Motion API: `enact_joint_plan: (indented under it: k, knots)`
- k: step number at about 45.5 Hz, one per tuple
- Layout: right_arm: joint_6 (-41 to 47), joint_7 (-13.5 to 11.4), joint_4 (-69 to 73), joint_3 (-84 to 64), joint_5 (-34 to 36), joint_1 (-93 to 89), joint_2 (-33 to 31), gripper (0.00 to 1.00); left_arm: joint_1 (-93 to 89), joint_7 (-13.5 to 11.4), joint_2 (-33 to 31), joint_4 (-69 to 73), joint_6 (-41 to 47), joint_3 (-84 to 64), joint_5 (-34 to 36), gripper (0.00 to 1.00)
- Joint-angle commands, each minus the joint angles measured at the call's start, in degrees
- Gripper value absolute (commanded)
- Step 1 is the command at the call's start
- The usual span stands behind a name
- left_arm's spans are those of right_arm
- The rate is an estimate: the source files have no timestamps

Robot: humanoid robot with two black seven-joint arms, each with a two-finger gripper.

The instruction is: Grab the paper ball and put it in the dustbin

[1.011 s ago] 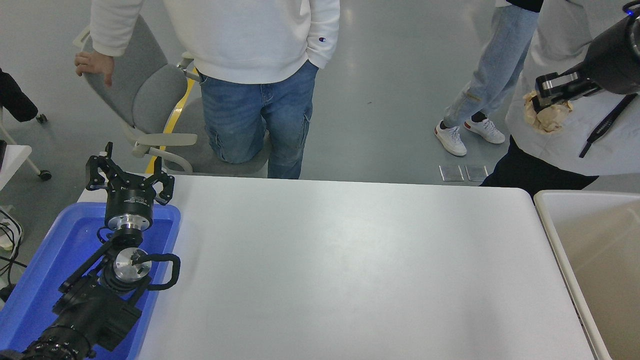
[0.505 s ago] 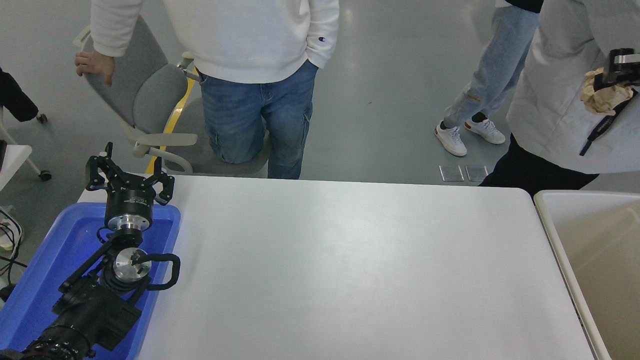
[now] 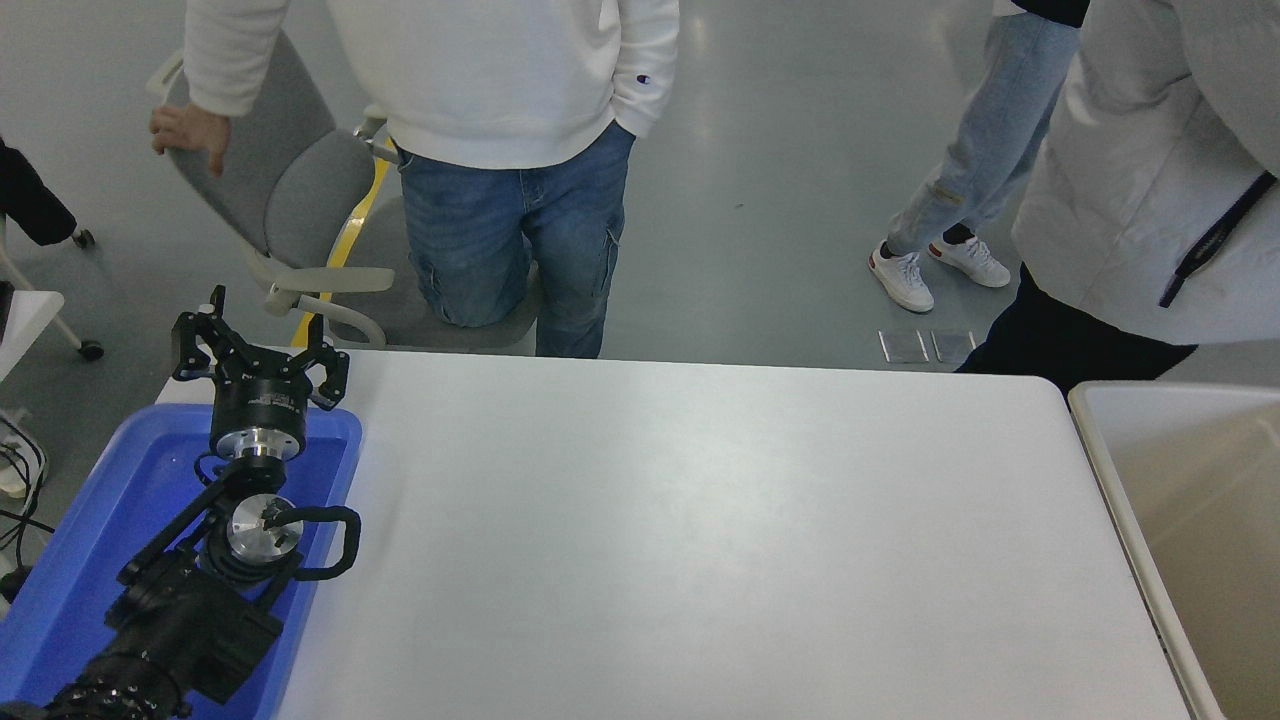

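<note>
1. The left gripper (image 3: 258,352) is parked at the lower left over the blue tray (image 3: 60,560); its fingers stand apart and hold nothing.
2. The white table (image 3: 700,540) takes the middle of the view.
3. The bin (image 3: 1110,450) stands at the table's right edge, and its beige inside shows no ball.
4. The right gripper is out of view, so I cannot tell its state.
5. The paper ball is not visible anywhere.
6. By judgement, such crumpled paper is light and soft; a grip across its middle should hold, with gentle pressure.
7. Beyond the table, a person (image 3: 500,100) stands by a grey chair (image 3: 290,190).
</note>
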Motion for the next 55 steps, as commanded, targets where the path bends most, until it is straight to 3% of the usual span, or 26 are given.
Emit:
enact_joint_plan:
  k: [1,20,37,48,55]
  knots:
    - [-4.5,0.0,-5.9,1.5,16.8,-8.4,-4.9,0.00,0.0,0.0,0.0,0.0,0.0,0.0,0.0,0.99]
    - [-15.1,0.6,-9.7,2.4,38.7,-25.1,-1.2,0.00,0.0,0.0,0.0,0.0,0.0,0.0,0.0,0.99]
    - [-23.8,0.4,-16.2,6.9,52.0,-39.5,10.4,0.00,0.0,0.0,0.0,0.0,0.0,0.0,0.0,0.99]
    - [-28.3,-0.4,-26.7,19.6,54.1,-54.2,21.2,0.00,0.0,0.0,0.0,0.0,0.0,0.0,0.0,0.99]
    - [-28.8,-2.5,-36.2,28.3,53.4,-62.9,28.9,0.00,0.0,0.0,0.0,0.0,0.0,0.0,0.0,0.99]
